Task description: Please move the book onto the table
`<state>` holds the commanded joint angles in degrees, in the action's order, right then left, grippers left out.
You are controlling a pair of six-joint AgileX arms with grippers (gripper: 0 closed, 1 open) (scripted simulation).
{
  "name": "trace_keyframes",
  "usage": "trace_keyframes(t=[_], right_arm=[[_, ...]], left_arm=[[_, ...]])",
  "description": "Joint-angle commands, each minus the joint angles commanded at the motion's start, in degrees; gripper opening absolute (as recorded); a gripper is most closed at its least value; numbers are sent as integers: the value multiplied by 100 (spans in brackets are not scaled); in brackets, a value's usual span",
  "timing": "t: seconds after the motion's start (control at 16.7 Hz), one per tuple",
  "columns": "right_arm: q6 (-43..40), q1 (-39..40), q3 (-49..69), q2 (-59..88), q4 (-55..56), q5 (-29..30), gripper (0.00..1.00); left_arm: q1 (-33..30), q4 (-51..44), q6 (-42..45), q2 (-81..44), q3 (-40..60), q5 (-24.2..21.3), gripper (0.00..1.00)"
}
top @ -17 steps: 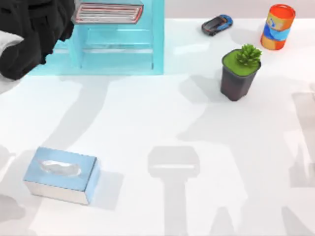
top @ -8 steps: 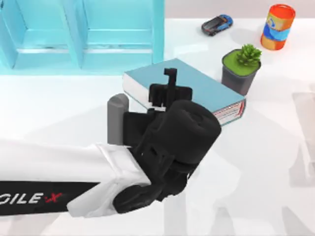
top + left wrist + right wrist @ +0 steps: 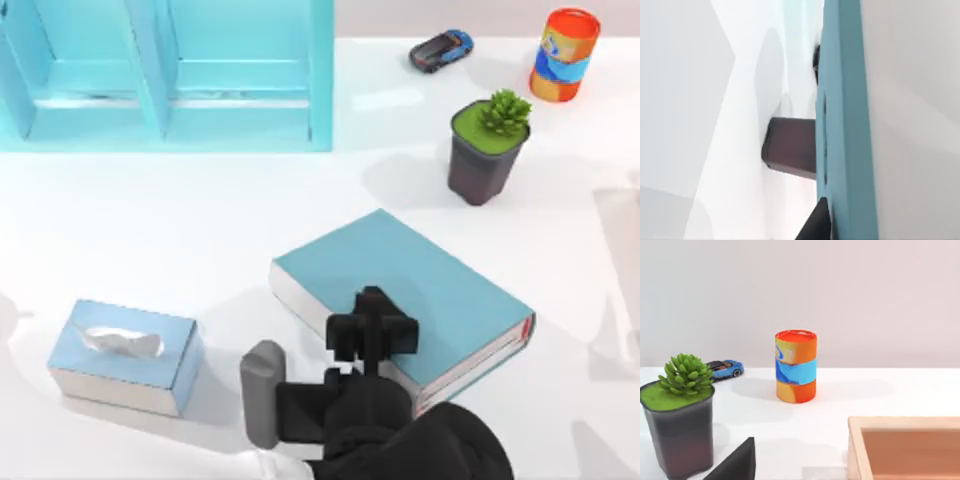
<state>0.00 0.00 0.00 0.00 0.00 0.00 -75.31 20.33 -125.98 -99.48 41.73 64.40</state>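
While the book is just above the table, left jaws apparently pinch its near edge.

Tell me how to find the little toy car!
Start at the tall turquoise shelf unit at the white table's far edge and look to its right. The small blue-and-black toy car sits there, before the orange-and-blue can. It is the smallest thing, with wheels.

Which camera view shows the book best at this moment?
The top view: the teal cover of the book shows face up above the table, with the left gripper at its near edge. The left wrist view shows just its cover edge-on, close. The right wrist view faces the plant pot instead.
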Motion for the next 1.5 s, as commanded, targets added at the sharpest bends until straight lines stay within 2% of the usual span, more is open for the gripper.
trace_keyframes(t=[0.12,1.02,1.5], right_arm=[[0,0,0,0,0,0,100],[0,0,0,0,0,0,100],[0,0,0,0,0,0,100]], left_arm=[[-102,14,-83,-31,-52,125,0],[-162,-143,-213,-22,-86,172,0],[-161,553,-204,-524,-259,181,0]])
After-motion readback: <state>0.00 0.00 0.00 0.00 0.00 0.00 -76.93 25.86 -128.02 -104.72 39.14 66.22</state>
